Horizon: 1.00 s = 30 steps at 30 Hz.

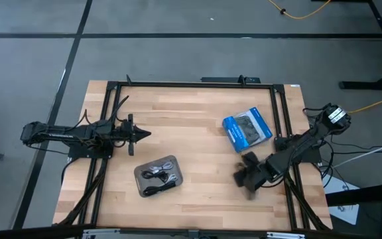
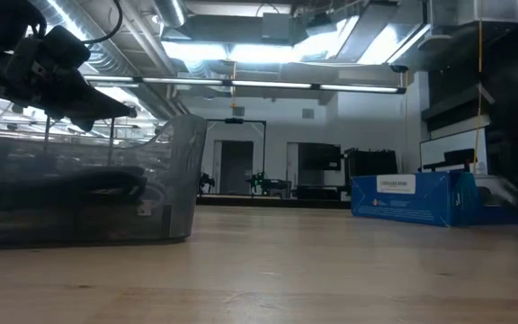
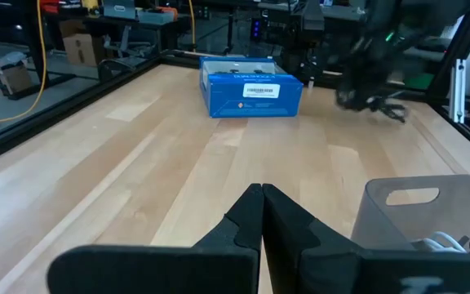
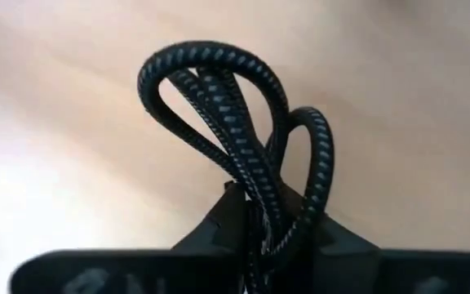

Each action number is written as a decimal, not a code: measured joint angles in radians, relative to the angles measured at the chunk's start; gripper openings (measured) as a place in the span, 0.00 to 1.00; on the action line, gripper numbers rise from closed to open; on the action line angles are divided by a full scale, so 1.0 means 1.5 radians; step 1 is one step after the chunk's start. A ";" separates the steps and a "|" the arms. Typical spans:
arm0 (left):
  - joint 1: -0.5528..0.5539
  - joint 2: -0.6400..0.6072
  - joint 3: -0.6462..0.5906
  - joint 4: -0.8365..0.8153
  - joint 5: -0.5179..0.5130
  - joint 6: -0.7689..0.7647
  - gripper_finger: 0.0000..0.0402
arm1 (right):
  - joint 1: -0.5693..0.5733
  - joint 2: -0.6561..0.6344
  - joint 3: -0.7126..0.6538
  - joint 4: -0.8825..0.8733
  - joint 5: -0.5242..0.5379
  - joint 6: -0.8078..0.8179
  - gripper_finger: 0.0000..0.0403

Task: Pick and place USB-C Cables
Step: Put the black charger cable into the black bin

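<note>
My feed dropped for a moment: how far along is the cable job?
Partly done. Several cables, black and white, already lie in the grey tray. In hand: the right pincer is shut on a black braided cable, above the table beside the blue packet. Left: getting that cable into the tray. No other loose cable shows. The left pincer waits shut beside the tray.

Bright ceiling strip lights (image 2: 268, 49) glare; right wrist view's tabletop blurred.
</note>
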State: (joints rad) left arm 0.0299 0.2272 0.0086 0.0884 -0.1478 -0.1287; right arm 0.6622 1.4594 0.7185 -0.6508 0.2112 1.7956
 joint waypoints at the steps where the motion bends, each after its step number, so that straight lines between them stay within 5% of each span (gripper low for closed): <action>1: 0.000 0.000 0.000 0.000 0.000 0.000 0.00 | -0.005 -0.005 0.026 0.023 0.051 -0.040 0.10; 4: 0.000 0.000 0.000 0.002 -0.001 -0.001 0.00 | -0.021 -0.007 0.088 0.118 0.184 -0.222 0.10; 10: 0.000 0.000 0.000 0.003 -0.016 0.000 0.00 | -0.074 0.000 0.140 0.500 0.302 -0.731 0.10; 13: 0.000 0.000 0.000 0.003 -0.031 0.000 0.00 | -0.115 0.026 0.140 0.659 0.300 -0.911 0.10; 17: 0.000 0.000 0.000 0.008 -0.037 0.000 0.00 | -0.193 0.095 0.147 0.811 0.161 -0.992 0.10; 23: 0.000 0.000 0.000 0.007 -0.036 0.001 0.00 | -0.274 0.243 0.300 0.724 -0.045 -0.979 0.10; 30: 0.000 0.000 0.000 0.004 -0.036 0.001 0.00 | -0.291 0.386 0.601 0.364 -0.150 -1.063 0.10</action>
State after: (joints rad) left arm 0.0303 0.2271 0.0086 0.0944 -0.2012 -0.1276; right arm 0.2252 2.0382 1.6207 -0.1055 -0.0139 0.2009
